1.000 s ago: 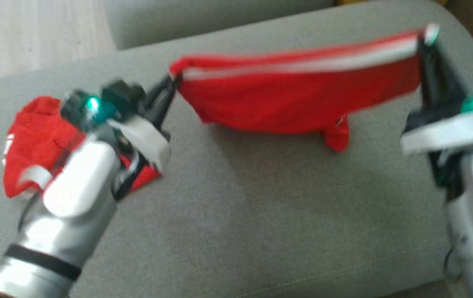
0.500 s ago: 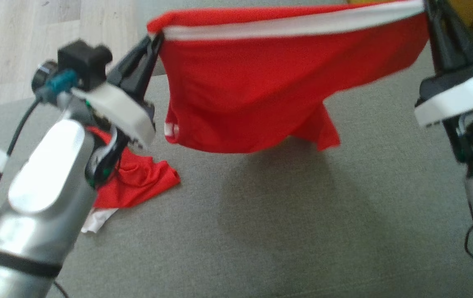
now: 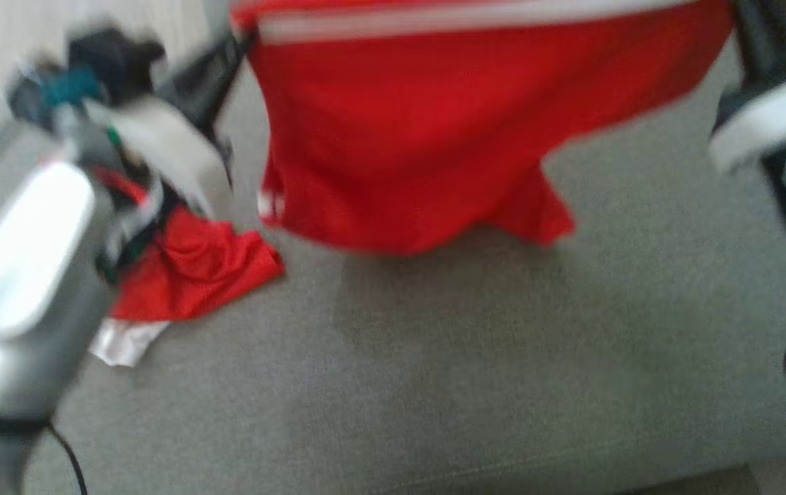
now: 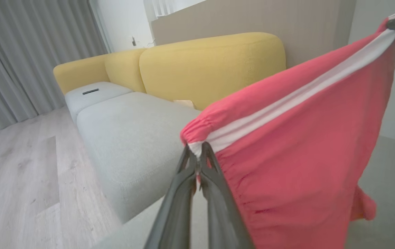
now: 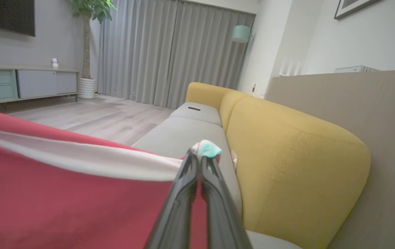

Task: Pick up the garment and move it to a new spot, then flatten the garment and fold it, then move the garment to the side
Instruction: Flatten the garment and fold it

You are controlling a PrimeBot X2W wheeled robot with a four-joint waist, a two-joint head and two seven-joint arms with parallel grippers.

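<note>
Matt cloth garment (smooth, elastic-gathered edge), rough woven seat cushion, glossy metal forearm, wood-grain floor

The garment is bright red with one white stripe just below its top edge, and the crumpled cloth is the same red with a white patch at its lower end. The sofa seat is plain greenish grey, the backrests are mustard yellow, the floor is pale grey wood grain and the curtains are grey. The left gripper and right gripper have dark grey fingers, the left forearm is silver, the lamp shade is pale teal, and the plant is green in a white pot.
</note>
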